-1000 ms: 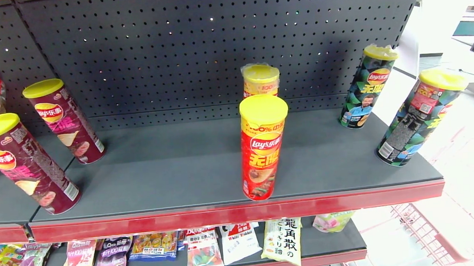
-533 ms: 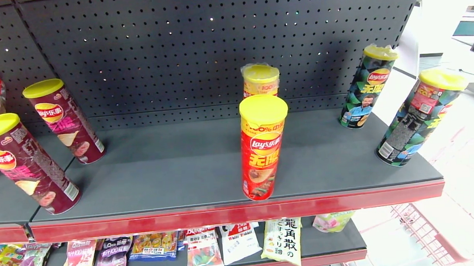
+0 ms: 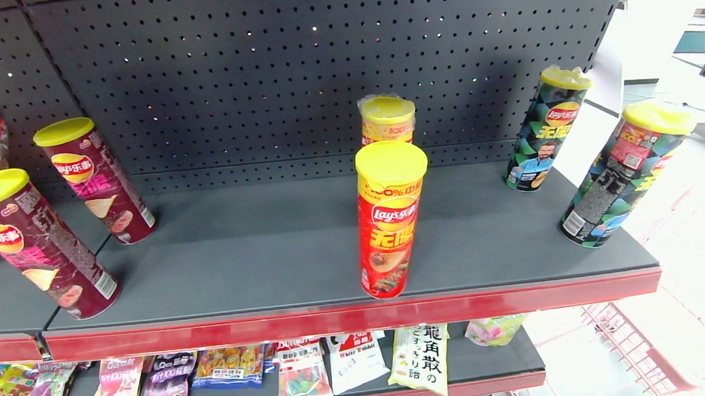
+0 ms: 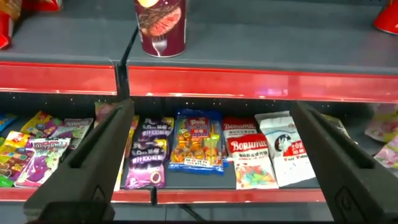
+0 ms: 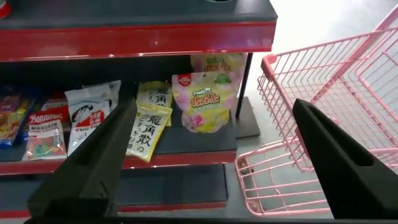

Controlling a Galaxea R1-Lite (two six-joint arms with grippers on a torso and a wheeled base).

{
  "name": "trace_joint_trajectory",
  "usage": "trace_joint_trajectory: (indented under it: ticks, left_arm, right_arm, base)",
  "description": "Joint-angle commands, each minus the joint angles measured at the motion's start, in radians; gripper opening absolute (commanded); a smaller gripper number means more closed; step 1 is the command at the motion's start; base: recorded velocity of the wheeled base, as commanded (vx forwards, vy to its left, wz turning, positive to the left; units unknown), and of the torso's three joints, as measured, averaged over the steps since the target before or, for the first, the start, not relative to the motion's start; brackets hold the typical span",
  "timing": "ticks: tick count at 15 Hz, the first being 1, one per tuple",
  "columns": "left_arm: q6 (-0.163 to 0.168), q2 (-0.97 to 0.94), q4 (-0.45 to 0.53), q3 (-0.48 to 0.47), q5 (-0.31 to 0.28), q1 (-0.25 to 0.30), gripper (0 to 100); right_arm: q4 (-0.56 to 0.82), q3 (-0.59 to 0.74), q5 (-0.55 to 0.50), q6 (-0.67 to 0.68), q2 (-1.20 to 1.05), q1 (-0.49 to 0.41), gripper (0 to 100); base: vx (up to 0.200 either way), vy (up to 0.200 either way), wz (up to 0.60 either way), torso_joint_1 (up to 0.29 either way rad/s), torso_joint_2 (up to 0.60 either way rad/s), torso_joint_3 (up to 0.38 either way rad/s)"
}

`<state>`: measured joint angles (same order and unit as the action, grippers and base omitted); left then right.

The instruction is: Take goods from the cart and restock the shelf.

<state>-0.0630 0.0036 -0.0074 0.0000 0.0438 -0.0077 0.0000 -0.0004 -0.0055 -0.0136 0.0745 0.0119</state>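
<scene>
Shelf (image 3: 242, 250): red can (image 3: 392, 220) upright, centre frame, near front edge.
Left tool (image 4: 211, 109), right tool (image 5: 214, 106) both wide open, empty; pink cart (image 5: 311, 93) lower right.

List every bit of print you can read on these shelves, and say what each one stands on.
"Lay's", "无限": red can, front of the upper shelf.
"无限": green-black can, back right.
"100": wrapped can behind the red one.
"龍角散": pale pouch, lower shelf.
"White Rabbit": white bag, lower shelf.
"Lay's": maroon cans, upper shelf.
Barcodes, fine print on other pouches: too small or blurred to read.
</scene>
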Motion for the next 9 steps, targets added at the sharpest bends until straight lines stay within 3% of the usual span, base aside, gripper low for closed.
trace_joint_trajectory:
  ticks: [1, 9]
  left_arm:
    - [0.000, -0.004, 0.000, 0.000, 0.001, 0.000, 100]
    - [-0.001, -0.004, 0.000, 0.000, 0.005, 0.000, 100]
  right_arm:
    - [0.000, 0.000, -0.011, 0.006, -0.073, -0.013, 100]
    - [0.000, 0.000, -0.016, 0.009, -0.074, -0.013, 100]
  base:
    - [0.000, 0.000, 0.00, 0.000, 0.00, 0.000]
    - [0.000, 0.000, 0.00, 0.000, 0.00, 0.000]
